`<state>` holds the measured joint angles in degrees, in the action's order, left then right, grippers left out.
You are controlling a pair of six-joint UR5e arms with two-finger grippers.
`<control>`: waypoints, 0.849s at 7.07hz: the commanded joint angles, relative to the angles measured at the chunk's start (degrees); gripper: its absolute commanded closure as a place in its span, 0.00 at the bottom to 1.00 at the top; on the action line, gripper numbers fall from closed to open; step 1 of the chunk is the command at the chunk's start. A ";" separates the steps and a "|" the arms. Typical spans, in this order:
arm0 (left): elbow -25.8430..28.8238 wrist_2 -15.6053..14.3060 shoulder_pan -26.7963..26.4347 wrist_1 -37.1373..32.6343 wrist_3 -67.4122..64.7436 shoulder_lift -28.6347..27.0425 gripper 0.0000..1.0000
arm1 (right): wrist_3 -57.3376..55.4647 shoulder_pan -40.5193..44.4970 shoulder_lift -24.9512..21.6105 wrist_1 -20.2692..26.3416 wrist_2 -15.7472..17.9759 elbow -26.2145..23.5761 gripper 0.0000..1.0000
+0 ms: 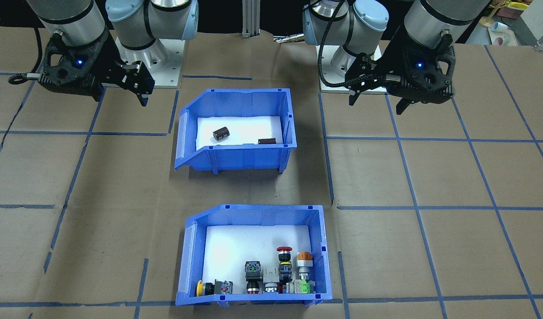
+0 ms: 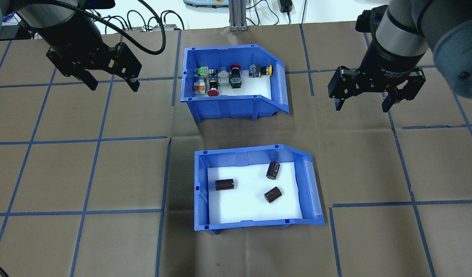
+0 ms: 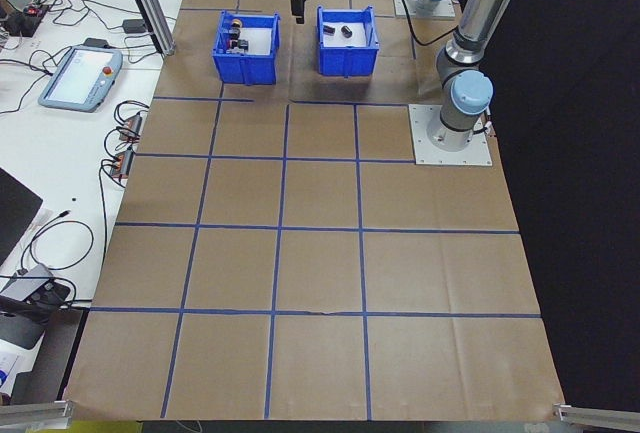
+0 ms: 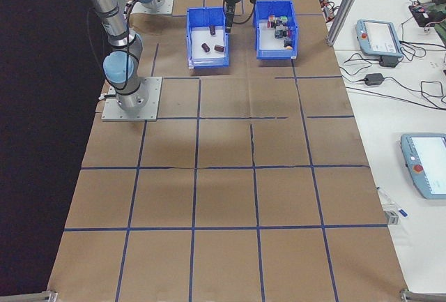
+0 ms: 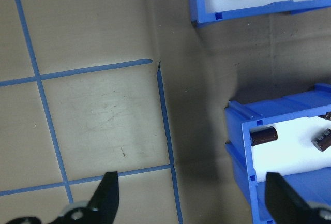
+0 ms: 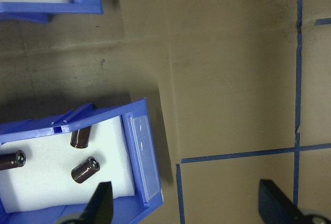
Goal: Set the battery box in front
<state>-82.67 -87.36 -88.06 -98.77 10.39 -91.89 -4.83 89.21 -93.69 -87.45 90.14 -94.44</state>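
Blue battery box (image 2: 255,188) sits mid-bench on the robot's side, behind the switch bin (image 2: 232,84), sloped lip toward the right hand (image 2: 361,103). Left hand (image 2: 112,82) about as far. Both open, empty.

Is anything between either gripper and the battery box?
Nothing visible. The left gripper and right gripper hang open to either side above bare paper; the switch bin sits beyond the battery box, off both paths.
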 commanded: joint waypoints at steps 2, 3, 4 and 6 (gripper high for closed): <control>-0.21 -2.82 0.00 0.42 1.48 0.04 0.01 | 0.00 0.00 -0.09 0.00 -0.05 0.31 0.00; -0.65 -2.82 0.00 0.42 1.48 0.30 0.01 | 0.00 0.00 -0.09 0.00 -0.05 0.31 0.00; -1.17 -2.47 0.00 0.34 0.69 1.87 0.01 | 0.00 0.00 -0.01 0.00 -0.13 0.31 0.00; -3.28 -2.73 -0.09 0.25 0.42 3.89 0.01 | 0.00 0.00 -0.18 -0.09 0.30 0.66 0.00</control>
<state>-84.76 -89.99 -88.12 -98.41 11.05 -89.42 -4.84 89.21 -93.78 -87.51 90.14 -94.00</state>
